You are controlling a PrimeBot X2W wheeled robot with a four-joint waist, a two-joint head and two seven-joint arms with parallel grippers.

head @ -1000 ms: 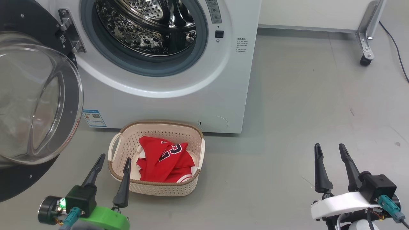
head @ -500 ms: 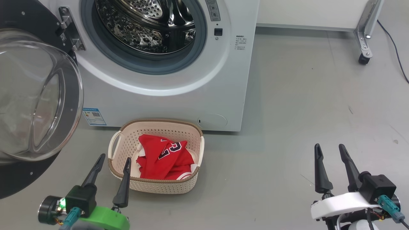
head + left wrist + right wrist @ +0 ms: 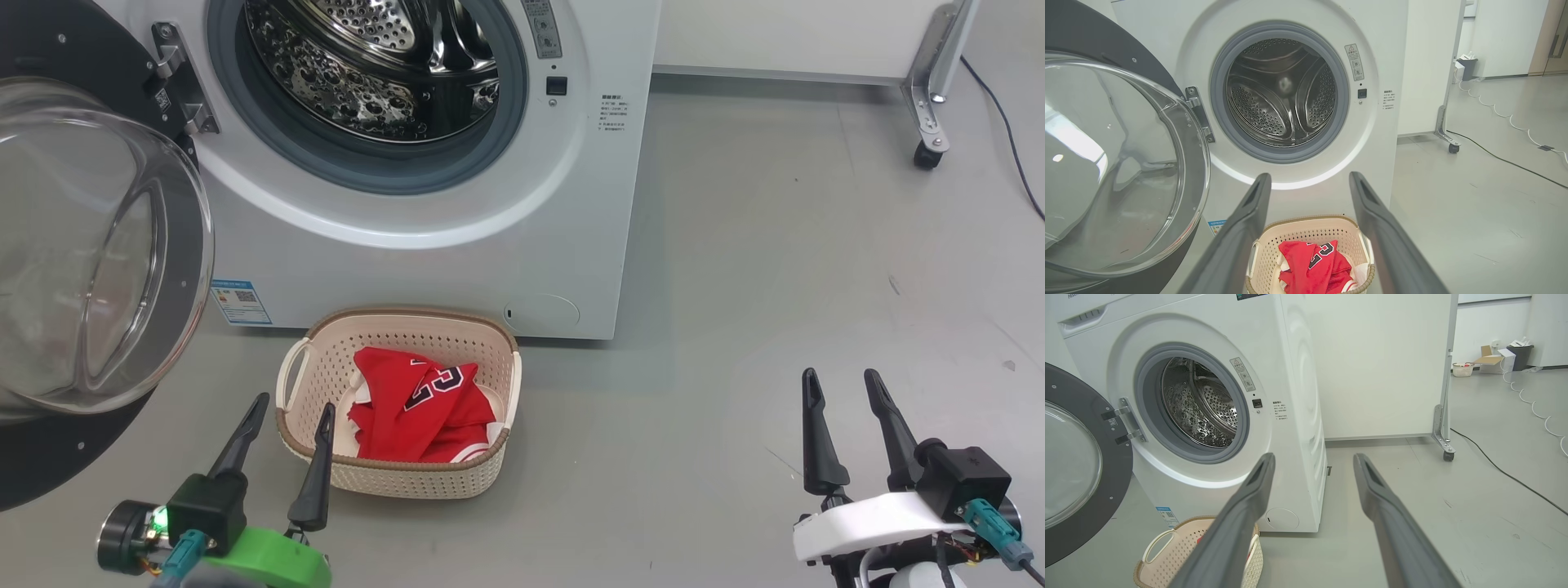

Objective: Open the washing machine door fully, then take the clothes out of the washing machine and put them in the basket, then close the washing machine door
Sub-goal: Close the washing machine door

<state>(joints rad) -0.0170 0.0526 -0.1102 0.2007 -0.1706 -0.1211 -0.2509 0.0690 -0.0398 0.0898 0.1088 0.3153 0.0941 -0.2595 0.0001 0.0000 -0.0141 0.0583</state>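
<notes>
Head view, L to R: washing machine door (image 3: 90,253) stands wide open at far L, glossy black rim w/ bulging clear glass bowl. Left gripper (image 3: 295,402) sits low by the basket's near-L corner, jaws spread, empty. Basket (image 3: 392,315), cream perforated plastic w/ brown woven-look rim, is on the floor just in front of the white washing machine (image 3: 457,261). Clothes (image 3: 416,408), soft red jersey, lie crumpled inside it. Perforated steel drum (image 3: 359,82) looks empty. Right gripper (image 3: 839,372) is well apart at R, jaws spread, empty. Judged: opening & unloading done; closing the door is left.

Smooth grey floor (image 3: 775,286), white partition (image 3: 1380,367) on casters (image 3: 1448,456), black cable (image 3: 1511,476) along the floor
</notes>
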